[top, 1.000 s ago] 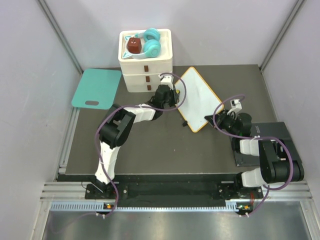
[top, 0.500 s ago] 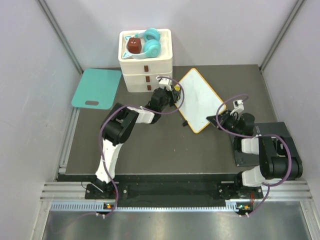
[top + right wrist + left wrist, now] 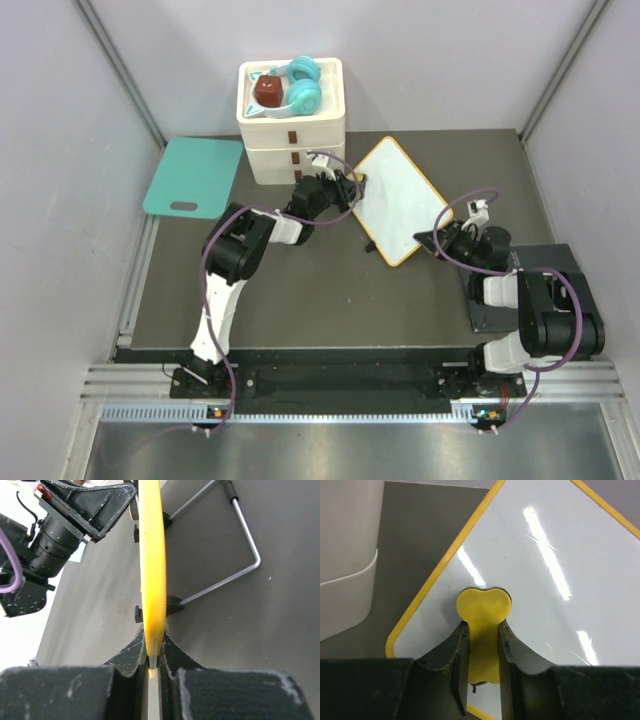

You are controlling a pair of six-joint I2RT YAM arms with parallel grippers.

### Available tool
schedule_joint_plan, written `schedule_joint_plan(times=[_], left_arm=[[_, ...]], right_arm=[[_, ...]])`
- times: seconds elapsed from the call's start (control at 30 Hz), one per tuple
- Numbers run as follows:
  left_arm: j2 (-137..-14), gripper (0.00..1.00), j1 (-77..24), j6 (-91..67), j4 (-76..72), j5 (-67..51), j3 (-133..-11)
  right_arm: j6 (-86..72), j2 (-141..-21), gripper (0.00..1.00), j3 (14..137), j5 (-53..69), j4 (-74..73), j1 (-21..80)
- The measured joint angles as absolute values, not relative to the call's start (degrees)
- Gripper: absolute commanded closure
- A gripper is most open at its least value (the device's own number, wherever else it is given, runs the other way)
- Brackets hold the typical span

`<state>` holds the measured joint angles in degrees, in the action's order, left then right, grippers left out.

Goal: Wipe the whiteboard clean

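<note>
Whiteboard (image 3: pixel 400 198): white face with an orange-yellow rim, set cornerwise at the middle-right of the bench (image 3: pixel 300 290), just right of the white drawer unit (image 3: pixel 292 140). In your left wrist view its face shows glare streaks and a small black mark just below the eraser.
Bench: dark grey top, with pale walls on three sides.
Teal board (image 3: pixel 195 177): lies flat at the far left.
Dark grey pad (image 3: pixel 545 262): near right, partly covered by your right arm.
Left pincer (image 3: pixel 352 183): closed on a yellow heart-topped eraser (image 3: pixel 484 607) over the board's face near its left rim. You cannot tell whether it touches, and its lower part is hidden between the fingers.
Right pincer (image 3: pixel 428 243): clamped on the board's near rim. Your right wrist view shows the board only edge-on, with a wire stand (image 3: pixel 240 545) behind it.
</note>
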<state>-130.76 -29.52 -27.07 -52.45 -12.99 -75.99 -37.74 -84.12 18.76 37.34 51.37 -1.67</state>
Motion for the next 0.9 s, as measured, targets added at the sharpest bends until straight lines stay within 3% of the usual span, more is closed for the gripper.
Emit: schedule_joint_plan(times=[0.3,0.57,0.9], left_arm=[[-130.8,1.00,-29.3,-28.7,-55.7,-18.3,-74.0],[-125.7,1.00,-31.6,-21.4,-39.1,-10.9,-74.9],[-126.8,1.00,-32.2,-14.6,-32.3,-1.8,-81.1]], right_arm=[[-37.9,-84.1,1.00,18.8,37.7,51.4,-1.7],[-38.1,-84.5,1.00,18.8,37.7,51.8,-1.7],[-38.7,-85.2,1.00,18.8,37.7,52.7,-1.7]])
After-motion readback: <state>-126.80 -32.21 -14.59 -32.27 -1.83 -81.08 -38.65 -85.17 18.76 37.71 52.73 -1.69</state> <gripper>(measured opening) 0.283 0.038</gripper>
